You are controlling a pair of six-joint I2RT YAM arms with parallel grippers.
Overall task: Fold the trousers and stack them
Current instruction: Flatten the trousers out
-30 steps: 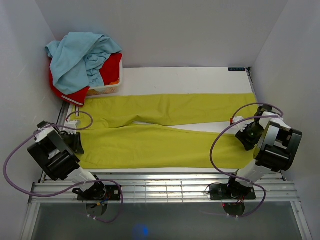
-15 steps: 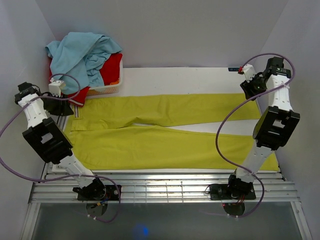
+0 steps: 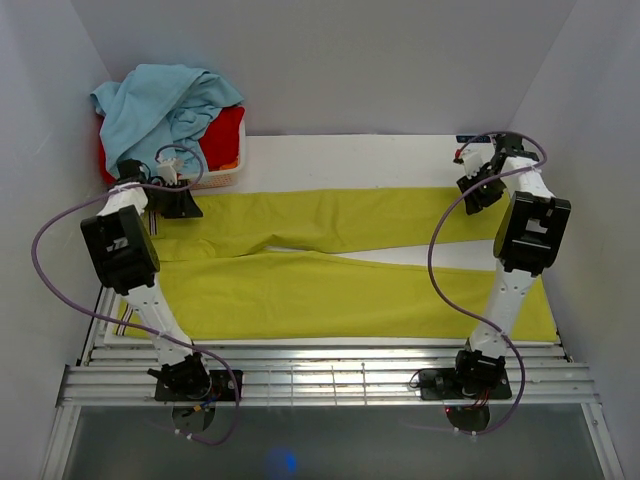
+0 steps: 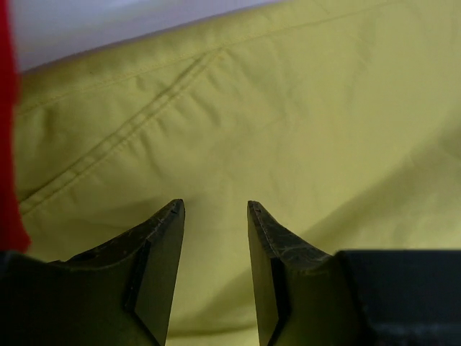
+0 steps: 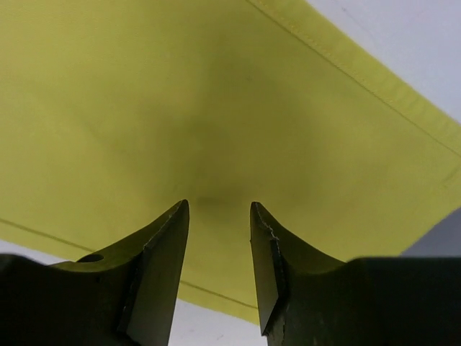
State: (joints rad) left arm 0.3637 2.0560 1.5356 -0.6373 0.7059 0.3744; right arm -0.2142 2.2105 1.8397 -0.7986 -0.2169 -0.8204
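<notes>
The yellow-green trousers (image 3: 330,255) lie spread flat across the table, waist at the left, both legs running right. My left gripper (image 3: 188,202) hovers over the far waist corner; in the left wrist view it (image 4: 215,209) is open just above the cloth (image 4: 288,108) near a seam. My right gripper (image 3: 470,188) hovers over the hem end of the far leg; in the right wrist view it (image 5: 219,209) is open just above the cloth (image 5: 180,94), close to the hem edge.
A white basket (image 3: 212,178) at the back left holds a light blue garment (image 3: 160,110) and a red garment (image 3: 225,130). A red edge (image 4: 9,144) shows at the left of the left wrist view. White walls stand close on both sides.
Both arms have swung from the near edge to the far side. The left gripper moved over the far waist corner, the right gripper over the far leg's hem.
</notes>
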